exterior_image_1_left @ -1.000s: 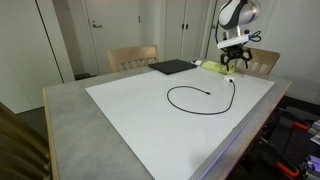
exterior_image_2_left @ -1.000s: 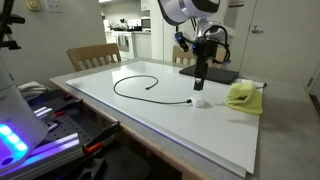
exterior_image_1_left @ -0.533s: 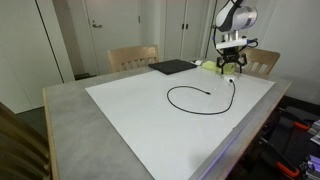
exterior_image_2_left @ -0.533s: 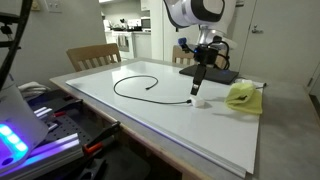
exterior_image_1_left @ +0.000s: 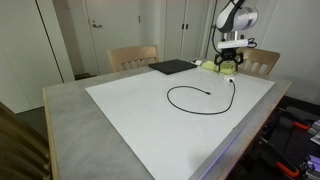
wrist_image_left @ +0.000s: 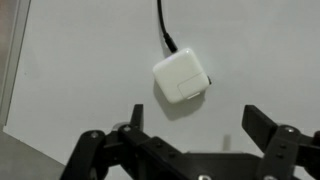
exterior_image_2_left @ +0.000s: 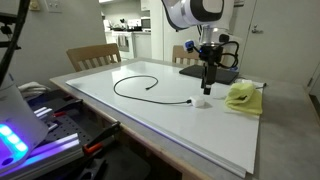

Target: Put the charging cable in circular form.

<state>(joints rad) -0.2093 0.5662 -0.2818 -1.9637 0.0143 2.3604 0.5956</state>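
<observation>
Wrist view: the charging cable (wrist_image_left: 163, 30) runs down from the top edge into a white square charger block (wrist_image_left: 181, 80) lying flat on the white surface (wrist_image_left: 80, 60). In both exterior views the cable (exterior_image_1_left: 168, 98) (exterior_image_2_left: 114, 86) lies in an open loop near the middle of the surface, its small plug end pointing into the loop, apart from the block (exterior_image_2_left: 203, 101). The gripper (wrist_image_left: 192, 125) (exterior_image_2_left: 208, 85) hangs above the block, jaws spread wide with nothing between them. A yellow-green object (exterior_image_2_left: 243, 95) lies just beside the block, and a flat black pad (exterior_image_1_left: 172, 67) lies near the far edge.
</observation>
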